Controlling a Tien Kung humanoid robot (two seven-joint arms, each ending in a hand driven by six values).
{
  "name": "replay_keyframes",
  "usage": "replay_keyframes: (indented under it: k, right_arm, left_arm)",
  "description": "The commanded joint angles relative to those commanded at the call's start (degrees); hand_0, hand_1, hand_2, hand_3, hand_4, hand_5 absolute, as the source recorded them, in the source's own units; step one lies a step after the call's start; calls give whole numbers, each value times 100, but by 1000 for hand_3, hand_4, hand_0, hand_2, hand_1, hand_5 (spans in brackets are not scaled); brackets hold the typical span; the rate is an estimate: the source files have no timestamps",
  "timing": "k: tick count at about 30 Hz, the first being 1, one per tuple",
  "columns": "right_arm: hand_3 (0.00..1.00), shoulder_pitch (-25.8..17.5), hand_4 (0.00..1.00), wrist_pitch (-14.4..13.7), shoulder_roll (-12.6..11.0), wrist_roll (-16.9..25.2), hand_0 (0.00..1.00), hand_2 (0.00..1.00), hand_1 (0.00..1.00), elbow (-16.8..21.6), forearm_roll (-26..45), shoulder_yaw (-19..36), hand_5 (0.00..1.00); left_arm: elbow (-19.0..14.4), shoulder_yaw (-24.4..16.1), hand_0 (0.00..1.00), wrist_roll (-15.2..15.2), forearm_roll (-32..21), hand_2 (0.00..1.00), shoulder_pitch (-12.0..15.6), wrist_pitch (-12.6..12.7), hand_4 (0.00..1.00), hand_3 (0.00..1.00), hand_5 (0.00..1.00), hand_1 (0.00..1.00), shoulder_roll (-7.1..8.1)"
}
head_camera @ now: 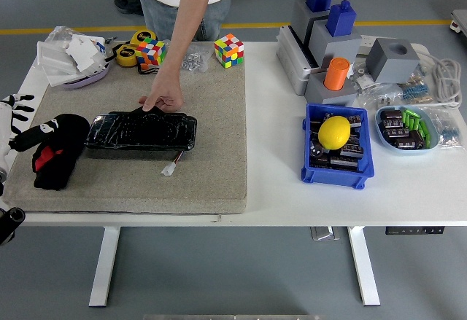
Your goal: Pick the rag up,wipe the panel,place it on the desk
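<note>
The rag [55, 152] is a bunched black cloth with a red patch, lying on the left end of the beige mat [211, 167]. Right beside it lies the panel [142, 130], a long glossy black slab with a small white plug [170, 169] on a wire at its near edge. A person's hand [162, 102] presses on the panel's far edge. My left hand [14, 112] shows only partly at the picture's left edge, just left of the rag; its grip is hidden. My right arm is out of sight.
On the far part of the mat lie two colour cubes [228, 49], yellow tape [128, 55] and a tray of white scraps [73, 61]. On the right stand a blue bin [337, 176] holding a yellow ball, a grey fixture [328, 43] with blue blocks and an orange cylinder, and a small parts tray [408, 129].
</note>
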Motion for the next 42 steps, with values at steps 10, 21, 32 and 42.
replay_keyframes:
  k: [10,21,32,42]
  right_arm:
    - [623,0,998,-8,-3,12,747,699,669,44,-68,73,591]
    - [623,1,998,-24,-7,26,747,699,669,95,-138,154,591]
    - [623,10,998,-27,-11,30,747,699,669,104,-144,171,591]
    - [623,18,998,-43,-14,55,748,699,669,118,-179,222,590]
  left_arm:
    - [265,272,355,-49,-104,665,-69,-9,961,749,593,575,-49]
    - [490,492,355,-64,-164,665,-104,-39,963,750,594,574,-75]
    - [656,745,355,-26,-193,667,-206,-69,962,749,591,577,-179]
    - [753,916,352,50,-194,667,-284,-84,949,750,541,572,-262]
